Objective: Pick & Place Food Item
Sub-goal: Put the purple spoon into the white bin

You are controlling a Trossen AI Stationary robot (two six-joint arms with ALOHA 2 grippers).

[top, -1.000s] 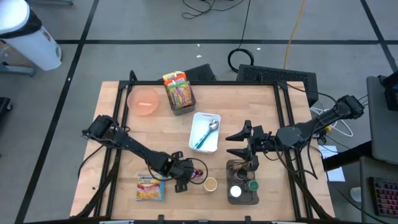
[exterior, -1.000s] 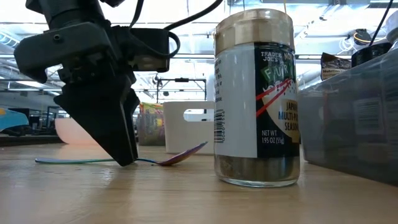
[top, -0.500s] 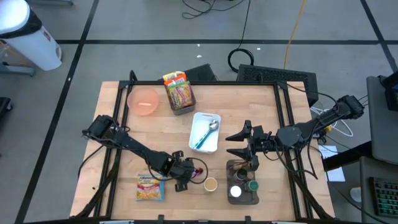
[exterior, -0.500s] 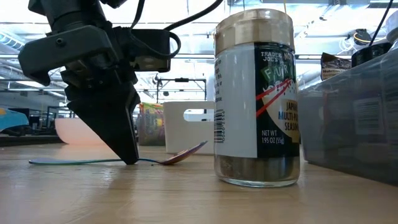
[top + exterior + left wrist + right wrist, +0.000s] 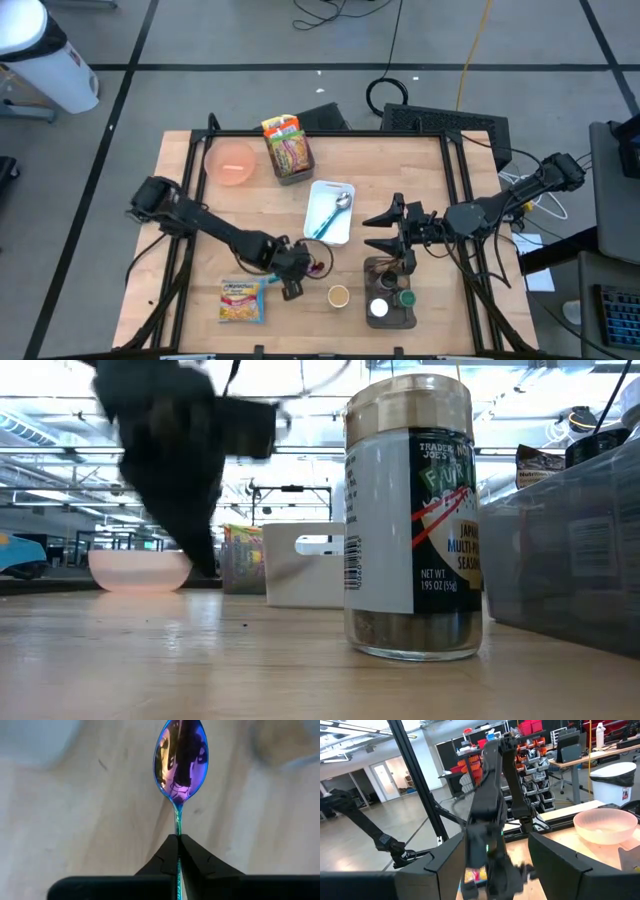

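An iridescent blue-purple spoon (image 5: pixel 181 760) is in my left gripper (image 5: pixel 178 839), which is shut on it near the table's front middle (image 5: pixel 295 272). In the low view that gripper (image 5: pixel 200 555) is a dark blur above the tabletop, and no spoon lies under it. A yellow noodle packet (image 5: pixel 242 300) lies flat at the front left. My right gripper (image 5: pixel 385 230) hangs open well above the table, right of centre, with nothing between its fingers. My left gripper pinches the spoon's thin handle (image 5: pixel 178 827) between its two fingertips, close behind the bowl. The fingers slant down from the table's left side, and the handle runs back between them. The bowl sticks out beyond the fingertips, face up, clear of the wood.
A brown-lidded spice jar (image 5: pixel 413 520) (image 5: pixel 339 296) stands right beside the left gripper. A dark bin of jars (image 5: pixel 390 298) is at the front right, a white tray (image 5: pixel 330 212) with a second spoon at centre, and a pink bowl (image 5: pixel 232 162) and a snack bin (image 5: pixel 287 150) at the back.
My left gripper has shut on the spoon's handle, then risen and drawn slightly toward the table's far edge, rolling a little. The spoon, which lay flat on the wood, has been lifted clear.
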